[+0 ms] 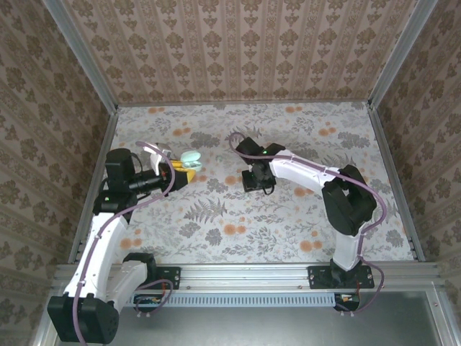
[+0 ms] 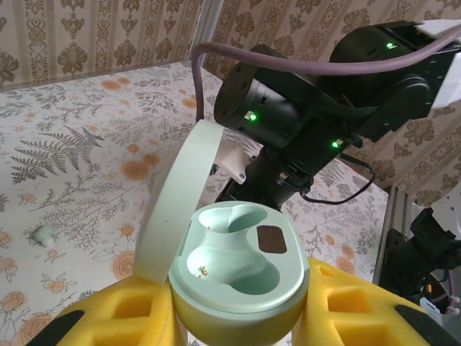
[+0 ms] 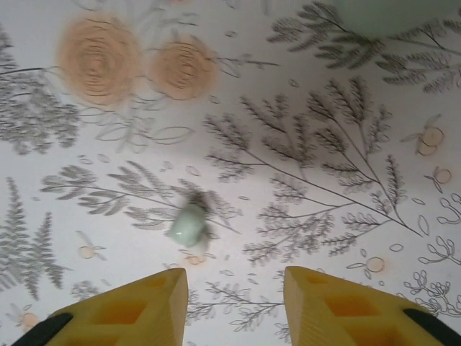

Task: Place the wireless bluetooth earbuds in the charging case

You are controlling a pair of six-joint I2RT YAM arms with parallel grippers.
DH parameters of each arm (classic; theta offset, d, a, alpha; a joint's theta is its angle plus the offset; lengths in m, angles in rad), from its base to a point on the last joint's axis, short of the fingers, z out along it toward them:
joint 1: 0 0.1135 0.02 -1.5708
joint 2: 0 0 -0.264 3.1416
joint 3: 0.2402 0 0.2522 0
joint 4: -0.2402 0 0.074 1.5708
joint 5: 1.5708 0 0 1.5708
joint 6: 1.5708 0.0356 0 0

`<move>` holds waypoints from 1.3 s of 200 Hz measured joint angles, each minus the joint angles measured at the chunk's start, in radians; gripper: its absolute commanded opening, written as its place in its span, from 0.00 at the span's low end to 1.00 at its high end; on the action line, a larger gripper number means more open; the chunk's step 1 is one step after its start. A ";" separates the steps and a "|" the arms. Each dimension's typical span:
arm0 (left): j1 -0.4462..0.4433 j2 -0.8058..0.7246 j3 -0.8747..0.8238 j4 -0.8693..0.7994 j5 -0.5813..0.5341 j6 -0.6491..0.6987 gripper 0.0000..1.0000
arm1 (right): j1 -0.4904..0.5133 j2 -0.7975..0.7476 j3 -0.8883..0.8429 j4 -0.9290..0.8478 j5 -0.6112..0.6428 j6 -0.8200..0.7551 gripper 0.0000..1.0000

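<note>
Pale table top (image 1: pixel 288 238), printed with orange blooms and grey ferns. Behind the table and to both its sides, brown damask-papered walls (image 1: pixel 245 50). At its back corners, aluminium posts (image 1: pixel 83 56); along its near edge, a slotted metal rail (image 1: pixel 252 297). Soft, even light.

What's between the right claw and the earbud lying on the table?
Nothing but bare flowered tabletop. In the right wrist view the earbud lies just ahead of the open right claw, not touching it.

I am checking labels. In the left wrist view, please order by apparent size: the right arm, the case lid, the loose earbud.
1. right arm
2. case lid, enlarged by nearness to the camera
3. earbud, clearly smallest
</note>
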 measured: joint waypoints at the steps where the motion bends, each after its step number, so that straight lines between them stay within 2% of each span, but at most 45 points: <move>1: 0.000 0.000 0.000 0.000 0.000 0.000 0.16 | 0.002 0.002 0.003 -0.002 0.001 0.001 0.41; 40: 0.000 0.000 0.000 -0.005 0.000 0.011 0.16 | 0.047 0.111 0.124 -0.039 0.023 0.027 0.41; 87: 0.000 -0.003 0.000 -0.019 -0.004 0.023 0.16 | 0.052 0.208 0.181 -0.099 0.024 0.028 0.38; 141: 0.000 -0.008 0.000 -0.020 -0.004 0.029 0.16 | 0.054 0.237 0.182 -0.122 0.026 0.028 0.29; 219: 0.000 -0.013 0.000 -0.020 -0.003 0.029 0.16 | 0.056 0.278 0.194 -0.130 0.023 0.028 0.29; 260: 0.000 -0.013 0.000 -0.020 -0.003 0.029 0.16 | 0.056 0.284 0.203 -0.135 0.022 0.027 0.22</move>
